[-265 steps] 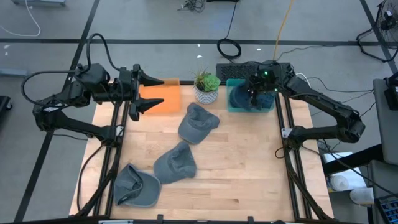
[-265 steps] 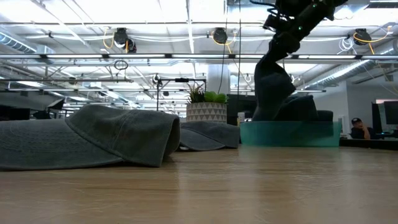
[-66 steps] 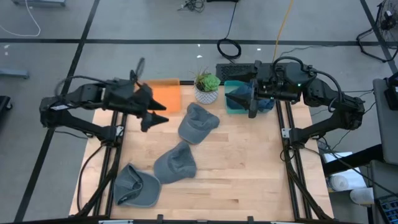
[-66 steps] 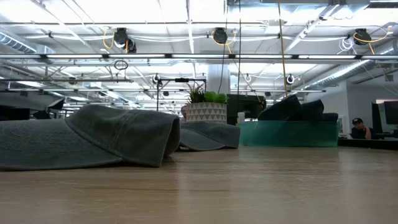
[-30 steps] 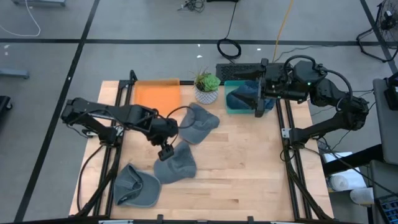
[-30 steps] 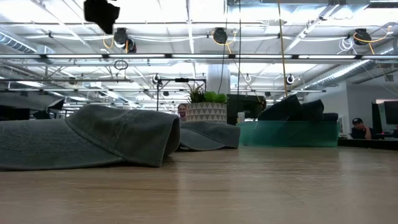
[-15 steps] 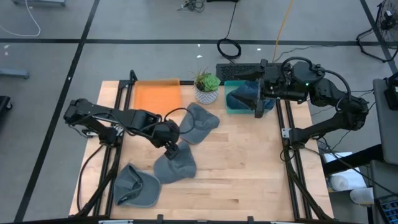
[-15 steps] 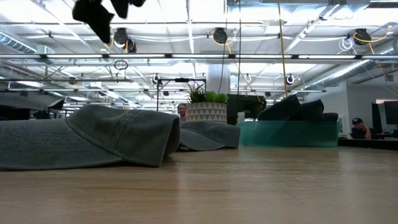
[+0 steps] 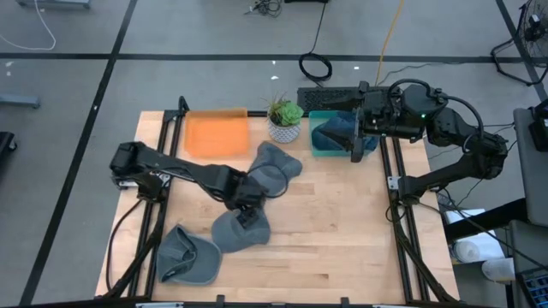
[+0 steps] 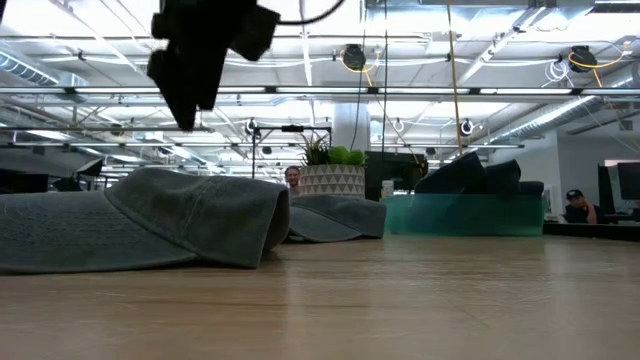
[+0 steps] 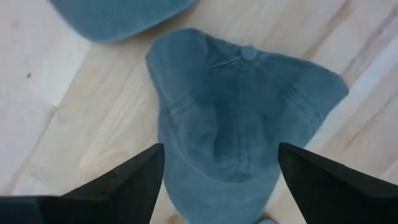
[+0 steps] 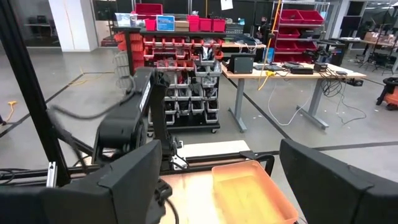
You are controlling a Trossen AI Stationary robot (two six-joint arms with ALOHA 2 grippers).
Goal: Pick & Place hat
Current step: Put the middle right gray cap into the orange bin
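L hand [image 9: 246,211] over middle hat [image 9: 240,227] at lower centre of high view, fingers [image 11: 118,180] spread wide, empty, not touching cap. Hat flat on bench [image 9: 342,239], btw two other hats [image 9: 272,168]. R hand [image 9: 353,141] wide open, empty, above teal bin [image 9: 318,128], upper right.

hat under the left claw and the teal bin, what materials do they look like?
Hat: soft washed cotton-type fabric, matte grey-blue; stitched seams, a top button and slumped folds show. Likely twill, can't confirm.
Teal bin: looks like translucent plastic, smooth and slightly glossy; light passes through its wall in the low view.
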